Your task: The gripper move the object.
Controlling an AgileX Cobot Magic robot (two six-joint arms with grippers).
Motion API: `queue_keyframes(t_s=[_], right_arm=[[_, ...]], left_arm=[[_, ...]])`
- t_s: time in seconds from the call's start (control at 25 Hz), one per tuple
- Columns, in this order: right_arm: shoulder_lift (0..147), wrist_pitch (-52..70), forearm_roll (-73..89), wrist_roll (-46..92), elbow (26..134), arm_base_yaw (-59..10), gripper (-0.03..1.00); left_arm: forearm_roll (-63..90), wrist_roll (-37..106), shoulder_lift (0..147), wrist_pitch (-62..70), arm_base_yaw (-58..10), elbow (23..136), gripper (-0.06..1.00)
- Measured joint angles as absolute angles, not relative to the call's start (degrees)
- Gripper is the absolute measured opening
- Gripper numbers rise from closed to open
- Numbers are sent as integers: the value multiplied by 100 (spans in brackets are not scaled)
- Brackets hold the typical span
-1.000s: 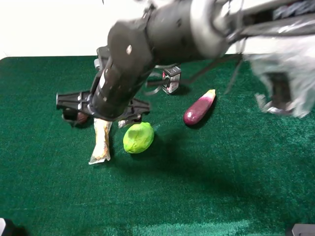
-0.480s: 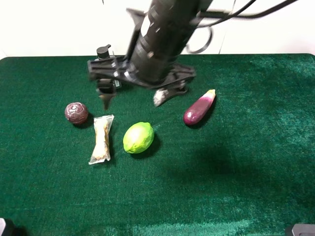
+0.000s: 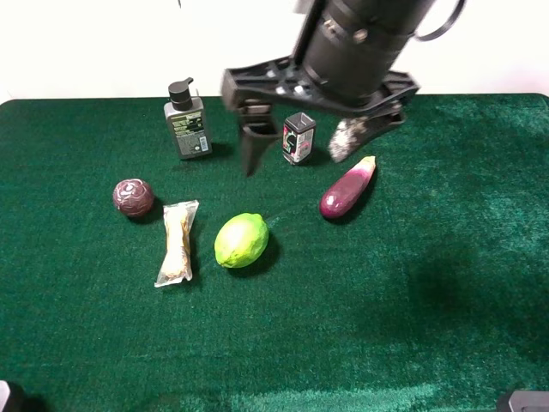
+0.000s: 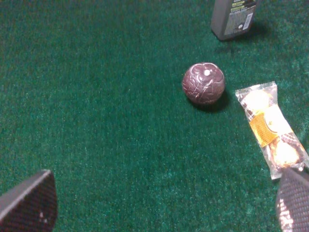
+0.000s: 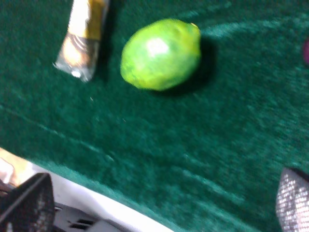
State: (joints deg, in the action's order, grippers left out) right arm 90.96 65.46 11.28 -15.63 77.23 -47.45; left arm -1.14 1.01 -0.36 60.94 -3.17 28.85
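The object, a clear packet [image 3: 176, 243] with pale tan snack inside, lies flat on the green cloth between a dark red ball and a lime. It also shows in the left wrist view [image 4: 271, 129] and the right wrist view [image 5: 84, 36]. The right gripper [image 3: 298, 154], a big black cylinder with spread fingers, hangs open and empty above the back middle of the table, well away from the packet. In the right wrist view its gripper [image 5: 159, 208] shows wide-apart fingertips. The left gripper [image 4: 161, 208] is open and empty; it does not show in the exterior view.
A green lime [image 3: 241, 240] lies right of the packet and a dark red ball [image 3: 133, 196] to its upper left. A purple eggplant [image 3: 347, 189] lies at middle right. A grey pump bottle [image 3: 186, 120] and a small can [image 3: 298, 137] stand at the back.
The right gripper has risen from just above the packet and ball and swung right toward the back, uncovering the bottle and can. The packet has not moved.
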Motion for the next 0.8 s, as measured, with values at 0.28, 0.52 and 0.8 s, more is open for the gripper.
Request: queue_keyframes(t_s=[0.28,0.52,0.8], right_arm=[[8509,6943,588,-1378,7723,-4697,70],[7838,6956,355,-1330,7723,-4697,70],[6901,6974,289,-962,7723,-4697,70]], left_arm=[[-114,101,-36,6094,-317,2885,91],[-114,101,-36,6094,-317,2885,91],[-114,101,-36,6094,-317,2885,91]])
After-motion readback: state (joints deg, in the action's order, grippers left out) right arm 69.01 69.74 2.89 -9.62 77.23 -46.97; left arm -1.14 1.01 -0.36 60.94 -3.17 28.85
